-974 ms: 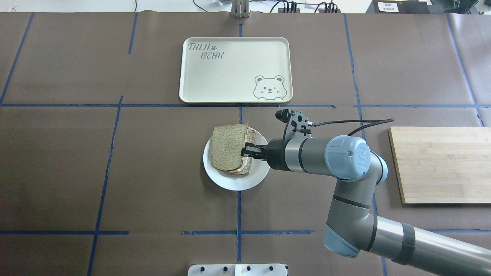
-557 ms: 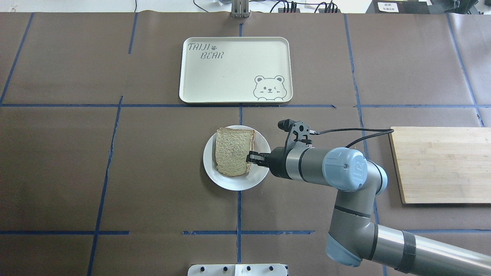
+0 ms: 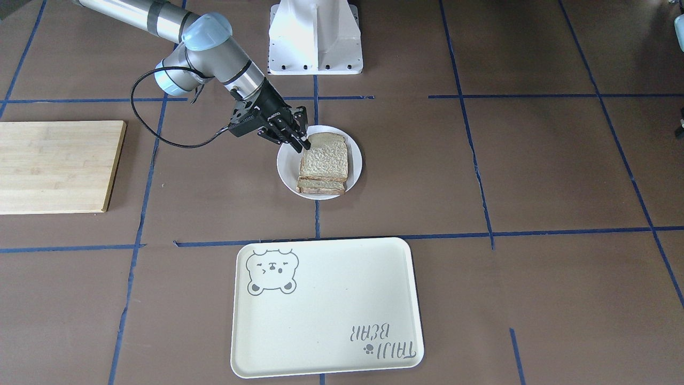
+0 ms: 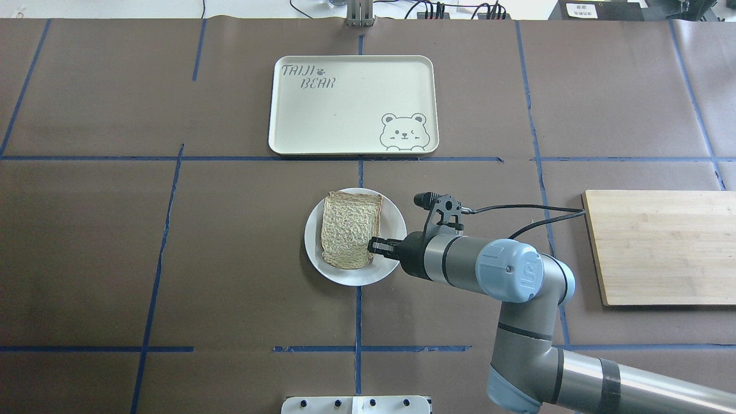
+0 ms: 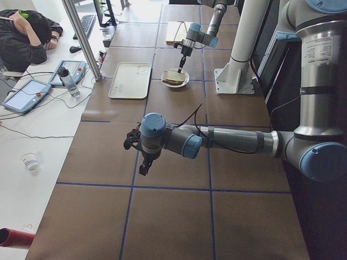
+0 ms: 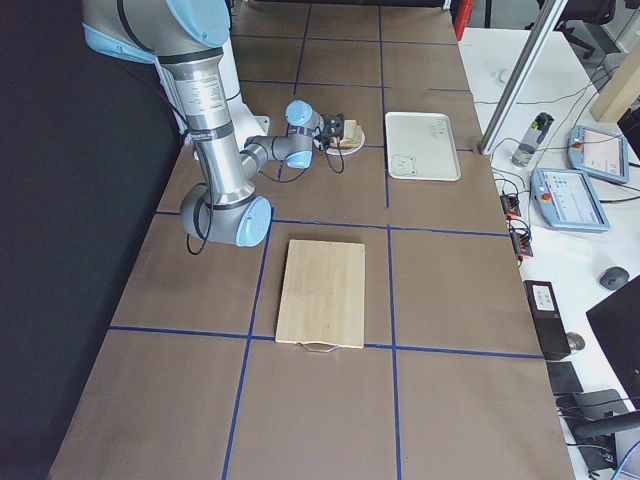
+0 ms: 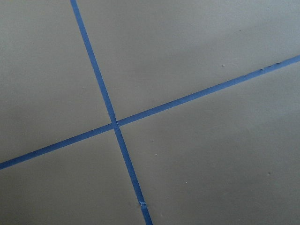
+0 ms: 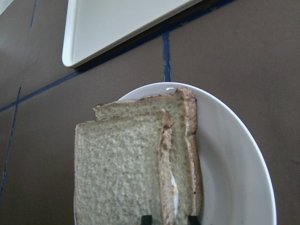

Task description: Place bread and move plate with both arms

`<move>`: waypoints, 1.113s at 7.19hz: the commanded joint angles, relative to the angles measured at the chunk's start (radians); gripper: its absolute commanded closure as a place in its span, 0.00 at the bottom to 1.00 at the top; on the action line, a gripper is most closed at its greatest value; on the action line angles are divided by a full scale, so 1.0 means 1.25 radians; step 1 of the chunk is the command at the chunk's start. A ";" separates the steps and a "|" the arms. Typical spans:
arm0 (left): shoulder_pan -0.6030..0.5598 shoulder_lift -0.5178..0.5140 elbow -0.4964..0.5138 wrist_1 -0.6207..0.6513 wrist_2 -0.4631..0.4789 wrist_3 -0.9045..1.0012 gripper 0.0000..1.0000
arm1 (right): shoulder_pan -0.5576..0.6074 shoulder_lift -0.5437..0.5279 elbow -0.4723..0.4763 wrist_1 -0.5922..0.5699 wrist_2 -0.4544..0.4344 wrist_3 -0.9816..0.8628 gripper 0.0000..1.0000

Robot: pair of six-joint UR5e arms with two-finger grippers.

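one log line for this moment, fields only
right gripper: open, beside bread | bread: flat atop second slice on plate | left gripper: far off, state unclear

Right arm [image 4: 454, 259]: silver-grey tubes, light-blue joint caps [image 4: 509, 270], black cable [image 4: 517, 207], black band [image 4: 610, 372]; left arm [image 5: 233, 140] seemingly alike

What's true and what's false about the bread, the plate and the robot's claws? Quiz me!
1. The bread lies on the plate. True.
2. The plate sits on the tray. False: it sits on the table, apart from the tray.
3. The right claw is at the bread's edge. True.
4. The left claw touches the plate. False: it hangs over the table, far from the plate.
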 commanded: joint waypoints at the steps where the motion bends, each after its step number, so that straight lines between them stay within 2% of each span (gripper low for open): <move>1: 0.000 0.000 0.000 0.000 0.000 0.000 0.00 | 0.064 0.009 0.008 -0.072 0.076 -0.003 0.00; 2: 0.002 0.000 -0.001 0.000 0.000 -0.001 0.00 | 0.124 0.013 0.019 -0.127 0.163 -0.004 0.00; 4: 0.002 -0.018 -0.009 -0.001 0.000 -0.001 0.00 | 0.242 0.012 0.026 -0.271 0.326 -0.141 0.00; 6: 0.002 -0.022 -0.017 -0.004 0.001 -0.016 0.00 | 0.377 0.002 0.063 -0.468 0.460 -0.330 0.00; 7: 0.006 -0.022 -0.016 -0.060 0.004 -0.045 0.00 | 0.453 -0.001 0.085 -0.565 0.520 -0.467 0.00; 8: 0.042 -0.016 -0.015 -0.118 0.001 -0.081 0.00 | 0.499 -0.053 0.126 -0.640 0.535 -0.604 0.00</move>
